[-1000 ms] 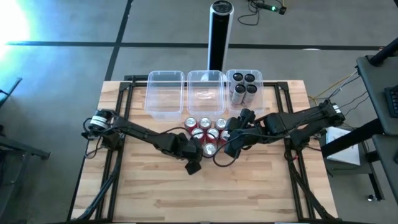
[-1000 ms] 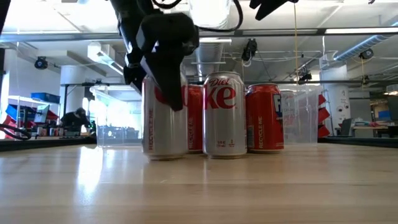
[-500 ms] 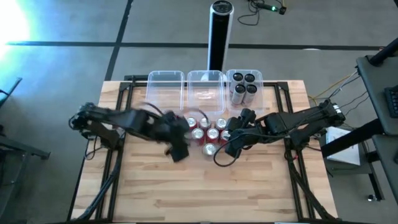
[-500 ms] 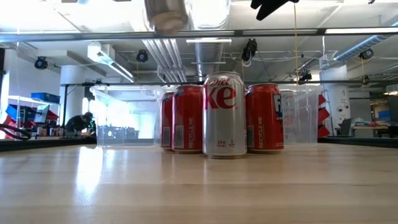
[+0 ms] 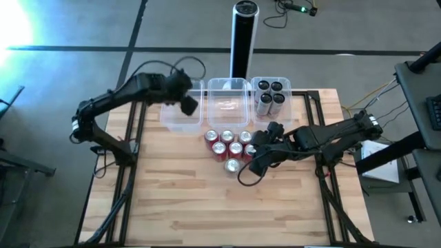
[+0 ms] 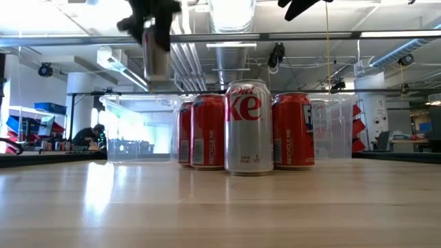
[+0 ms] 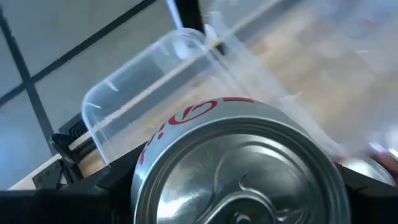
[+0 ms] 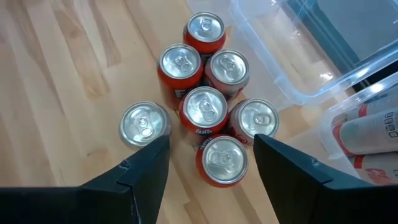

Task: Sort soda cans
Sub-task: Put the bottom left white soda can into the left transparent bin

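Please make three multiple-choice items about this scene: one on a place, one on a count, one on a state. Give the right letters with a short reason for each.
1. The left claw holds a can where?
A) over the left tub
B) on the floor
C) inside the right tub

2. How many cans stand grouped on the table?
A) five
B) seven
C) ten

3. The right claw is:
A) shut on a red can
B) shut on a silver can
C) open

Key:
1 A: the high view shows it above that tub.
2 B: the right wrist view shows seven tops.
3 C: its fingers stand apart above the group.
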Controlling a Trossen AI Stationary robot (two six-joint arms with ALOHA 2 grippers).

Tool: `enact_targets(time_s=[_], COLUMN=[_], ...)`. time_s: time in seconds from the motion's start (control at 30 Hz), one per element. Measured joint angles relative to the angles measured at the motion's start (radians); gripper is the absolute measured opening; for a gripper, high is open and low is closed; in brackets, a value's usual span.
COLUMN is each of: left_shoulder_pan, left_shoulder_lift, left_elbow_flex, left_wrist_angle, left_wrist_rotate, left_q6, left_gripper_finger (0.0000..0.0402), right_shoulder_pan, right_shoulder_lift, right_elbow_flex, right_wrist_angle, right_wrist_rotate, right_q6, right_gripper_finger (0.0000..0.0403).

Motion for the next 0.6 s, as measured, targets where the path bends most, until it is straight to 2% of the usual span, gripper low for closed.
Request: enact_targets(time_s=[0.13, 0.27, 0.6], left_shoulder_pan=[0.148, 0.244, 0.286], left_shoulder_lift=[0.020, 0.075, 0.254], left_elbow_flex=[-0.092, -0.156, -0.156], left_wrist_angle=[0.122, 0.234, 0.273], left_wrist_rotate=[0.056, 0.110, 0.121], left_q6=[0.036, 0.048, 0.060], left_gripper_finger=[0.0293, 0.0293, 0.0293], right_shoulder_pan=[0.022, 0.039, 0.051], right_shoulder_lift=[0.001, 0.001, 0.006], right_elbow_flex=[0.000, 0.000, -0.003], right_wrist_angle=[0.001, 0.004, 0.004], right_wrist_rotate=[0.000, 0.000, 0.007], right_q6=[0.017, 0.031, 0.031], right_gripper_finger=[0.0222, 0.0222, 0.0224])
